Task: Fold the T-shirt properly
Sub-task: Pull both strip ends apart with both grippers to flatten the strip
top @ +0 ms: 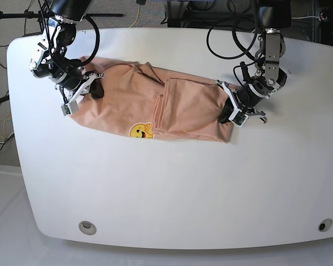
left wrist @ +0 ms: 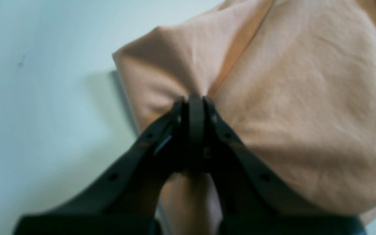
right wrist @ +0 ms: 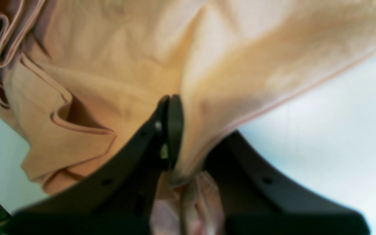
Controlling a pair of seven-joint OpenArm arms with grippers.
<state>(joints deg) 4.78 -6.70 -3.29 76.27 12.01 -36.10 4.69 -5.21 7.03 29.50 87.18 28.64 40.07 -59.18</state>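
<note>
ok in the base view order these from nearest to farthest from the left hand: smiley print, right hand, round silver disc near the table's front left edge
1. Smiley print, on the T-shirt, toward the view's left of the left hand.
2. Right hand, at the shirt's opposite end, on the view's left.
3. Silver disc, down at the table's front edge, lower left.

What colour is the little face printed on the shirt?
Yellow: the smiley face on the peach T-shirt, clearest in base view.

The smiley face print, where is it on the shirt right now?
In the base view, the smiley face print sits on the T-shirt's near edge, left of centre, just left of the folded-over flap, roughly midway between the two grippers.
</note>
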